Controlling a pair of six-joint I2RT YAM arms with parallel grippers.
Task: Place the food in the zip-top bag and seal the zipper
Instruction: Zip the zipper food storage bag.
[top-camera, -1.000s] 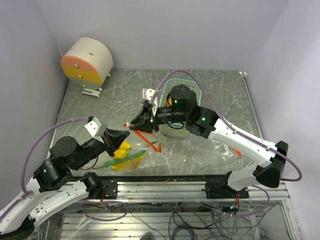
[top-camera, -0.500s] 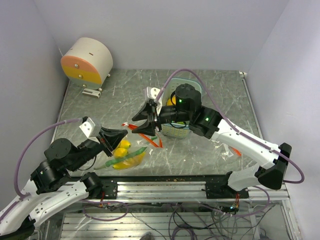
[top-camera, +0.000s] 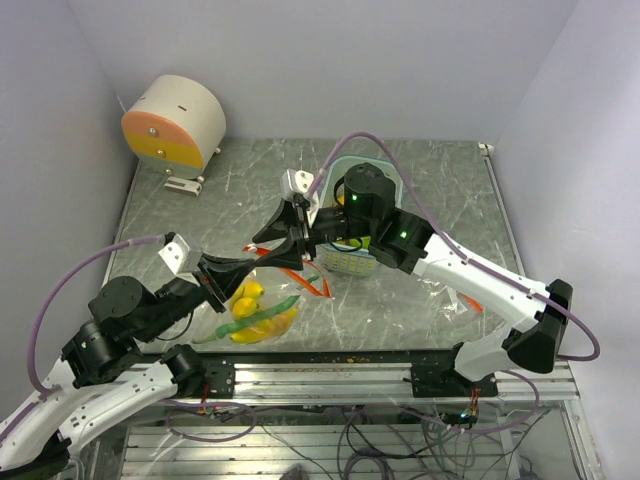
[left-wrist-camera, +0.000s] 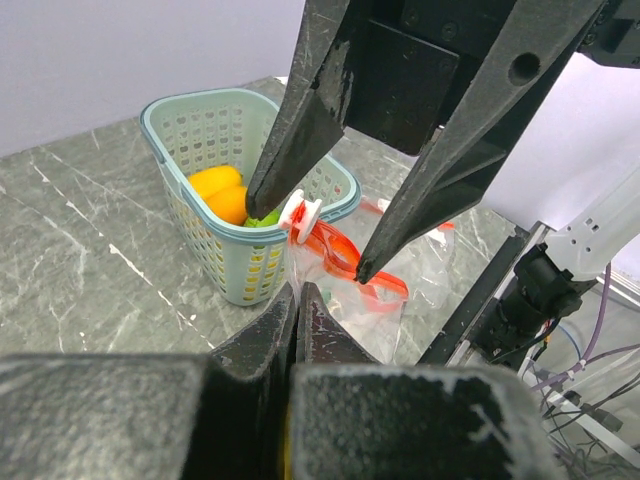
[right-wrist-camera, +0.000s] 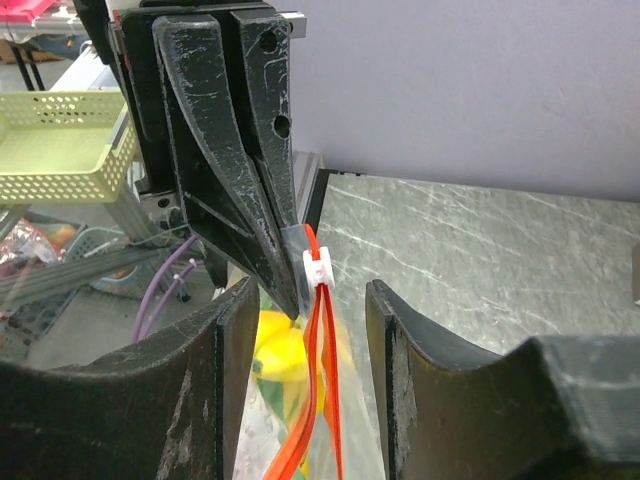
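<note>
The clear zip-top bag (top-camera: 262, 322) hangs near the table's front with several yellow fruits (top-camera: 248, 297) and a long green pepper (top-camera: 262, 312) inside. My left gripper (top-camera: 258, 264) is shut on the bag's top corner, as the left wrist view (left-wrist-camera: 297, 296) shows. My right gripper (top-camera: 266, 250) is open, its jaws on either side of the red-orange zipper (right-wrist-camera: 322, 400) and its white slider (right-wrist-camera: 318, 268), not touching them. The teal basket (left-wrist-camera: 196, 128) holds an orange-yellow mango (left-wrist-camera: 222, 193) and a green fruit (left-wrist-camera: 263, 216).
A round white and orange device (top-camera: 175, 120) stands at the back left. The basket (top-camera: 350, 263) lies mostly under my right arm. A small orange piece (top-camera: 474, 304) lies on the table by the right forearm. A metal rail (top-camera: 330, 372) runs along the front edge.
My right gripper has risen slightly and now straddles the zipper slider. The left gripper has risen slightly with the bag corner, pulling the bag up.
</note>
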